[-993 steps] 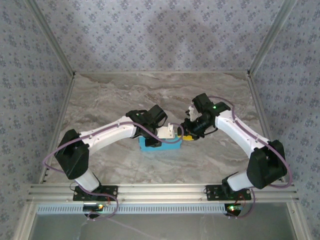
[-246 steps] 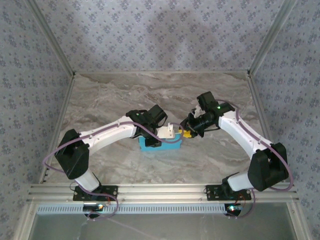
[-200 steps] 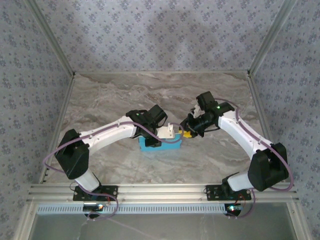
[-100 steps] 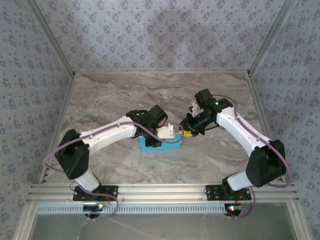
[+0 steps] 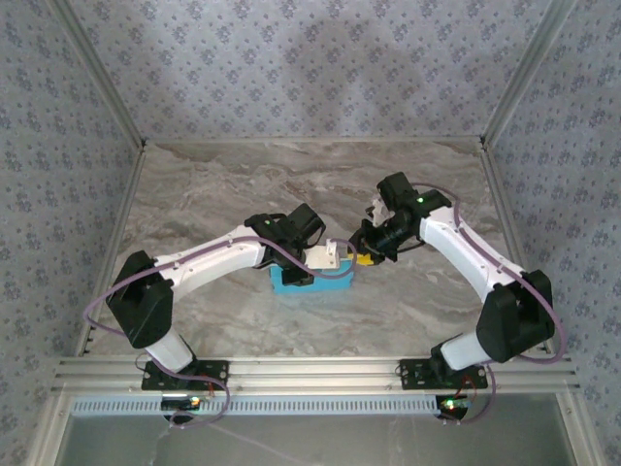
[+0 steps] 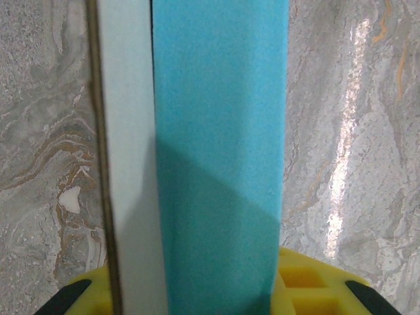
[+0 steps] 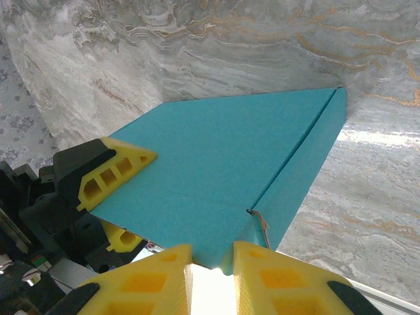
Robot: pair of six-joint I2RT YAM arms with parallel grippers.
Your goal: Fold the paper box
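Paper box [image 5: 309, 282], near the middle of the desk [image 5: 243, 184], gripped from both ends.

Right claw [image 7: 211, 256]: yellow ribbed fingers drawn almost together, pinching a thin edge at the box's right-hand corner. This probably steadies the end wall while a flap is seated.

Left claw [image 6: 200, 283]: fingers on opposite faces of the long blue panel, one above and one below in the right wrist view. They clamp the panel, apparently so that the folded lid cannot spring open.

The box is a flat rectangular form of thin die-cut cardboard with a matte light-blue outer face. A pale strip with a brown cut edge runs along one long side. The creases are crisp, and a few fibres are frayed at the corner seam.

The desk has a smooth, glossy marble pattern in grey with amber veins, and it catches glare to the right of the box.
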